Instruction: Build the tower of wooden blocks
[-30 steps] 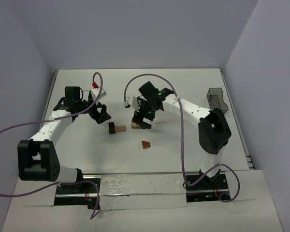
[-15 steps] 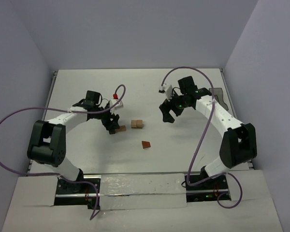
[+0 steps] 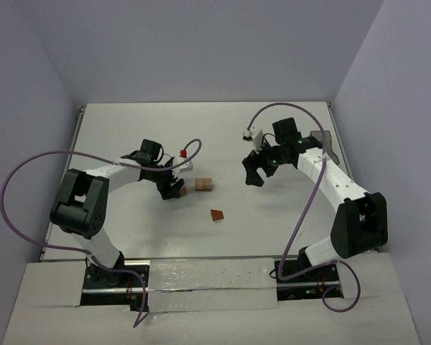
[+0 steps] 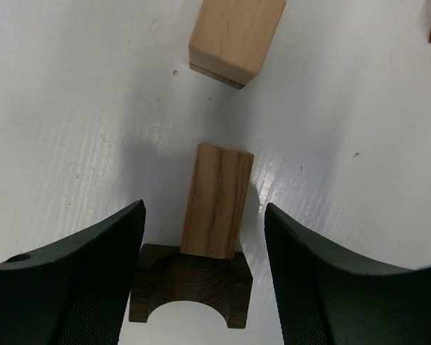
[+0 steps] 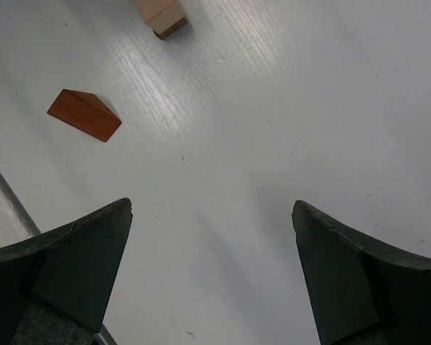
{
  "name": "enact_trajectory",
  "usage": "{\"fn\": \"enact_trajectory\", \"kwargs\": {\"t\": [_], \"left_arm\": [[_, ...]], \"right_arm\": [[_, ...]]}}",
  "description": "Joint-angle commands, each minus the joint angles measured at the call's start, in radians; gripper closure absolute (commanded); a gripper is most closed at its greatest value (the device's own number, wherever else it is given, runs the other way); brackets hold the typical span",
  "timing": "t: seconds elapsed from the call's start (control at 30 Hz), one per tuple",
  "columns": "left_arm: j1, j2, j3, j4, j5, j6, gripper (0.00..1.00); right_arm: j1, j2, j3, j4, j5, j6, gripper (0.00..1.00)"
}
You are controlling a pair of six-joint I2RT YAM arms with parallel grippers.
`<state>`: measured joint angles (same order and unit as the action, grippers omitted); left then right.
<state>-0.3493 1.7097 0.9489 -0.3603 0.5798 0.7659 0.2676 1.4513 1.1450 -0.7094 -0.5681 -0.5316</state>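
Note:
A light tan block (image 4: 217, 200) lies on the white table with one end against a dark brown arch block (image 4: 190, 284). My left gripper (image 4: 203, 215) is open, with its jaws either side of these two and not touching them; in the top view the left gripper (image 3: 174, 188) covers most of them. A second tan block (image 4: 235, 32) (image 3: 203, 185) stands just beyond, with a thin darker piece under it. The reddish-brown wedge (image 3: 217, 215) (image 5: 84, 113) lies alone, nearer the arm bases. My right gripper (image 3: 253, 175) (image 5: 212, 208) is open and empty above bare table, right of the blocks.
A grey bin (image 3: 320, 146) stands at the right edge of the table behind the right arm. Purple cables loop over both arms. The table's metal front rail (image 5: 7, 194) shows at the left in the right wrist view.
My right gripper left the tan block and pulled back to the right. My left gripper came down until its open jaws stood either side of the arch block and the lying tan block.

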Motion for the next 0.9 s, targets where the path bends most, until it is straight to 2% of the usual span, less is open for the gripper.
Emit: {"fn": "enact_trajectory", "kwargs": {"t": [0.0, 0.33, 0.6, 0.87], "left_arm": [[-0.005, 0.011, 0.004, 0.042, -0.038, 0.043, 0.29], [-0.007, -0.007, -0.039, 0.095, -0.089, 0.049, 0.56], [-0.007, -0.017, 0.006, 0.052, -0.08, 0.05, 0.76], [-0.005, -0.055, 0.197, -0.168, -0.007, 0.118, 0.8]], "right_arm": [[-0.007, -0.034, 0.001, 0.036, -0.023, 0.01, 0.0], [-0.007, -0.064, -0.037, 0.061, -0.016, 0.021, 0.0], [-0.018, -0.101, -0.065, 0.073, -0.004, 0.013, 0.0], [-0.052, -0.126, -0.094, 0.08, -0.032, 0.008, 0.0]]}}
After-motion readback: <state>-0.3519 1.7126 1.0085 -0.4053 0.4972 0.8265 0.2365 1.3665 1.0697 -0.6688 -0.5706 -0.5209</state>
